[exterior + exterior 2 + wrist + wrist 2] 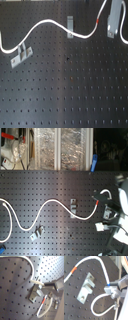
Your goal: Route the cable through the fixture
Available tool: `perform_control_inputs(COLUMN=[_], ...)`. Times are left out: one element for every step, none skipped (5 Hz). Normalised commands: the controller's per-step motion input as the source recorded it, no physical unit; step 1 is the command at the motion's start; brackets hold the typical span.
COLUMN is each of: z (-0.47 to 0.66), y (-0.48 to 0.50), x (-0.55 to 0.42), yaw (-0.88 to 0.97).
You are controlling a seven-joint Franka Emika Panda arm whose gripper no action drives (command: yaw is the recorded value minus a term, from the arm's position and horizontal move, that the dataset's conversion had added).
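Black pegboard (75,95) — white cable (45,22)

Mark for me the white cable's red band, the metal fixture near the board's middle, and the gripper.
red band on the thin white cable (97,21): first exterior view, middle of the band.
grey metal fixture (71,27): first exterior view, its upright plate.
gripper (110,289): second wrist view, between the fingertips at the cable.

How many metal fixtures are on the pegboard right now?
3 in both exterior views. One clip sits mid-board with the cable passing at it; another clip is toward the first exterior view's left, by the cable's low bend. The third is at the right under the gripper, partly hidden.
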Motion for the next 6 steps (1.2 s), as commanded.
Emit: perform_control_inputs(z=[0.48,0.34,0.01,-0.05,-0.01,0.00], y=[0.142,0.058,-0.300,-0.469,-0.278,0.199], x=[-0.240,-0.120,-0.126,-0.216,-0.283,-0.287], yaw=[-0.17,0.00,-0.10,-0.13,-0.12,0.08])
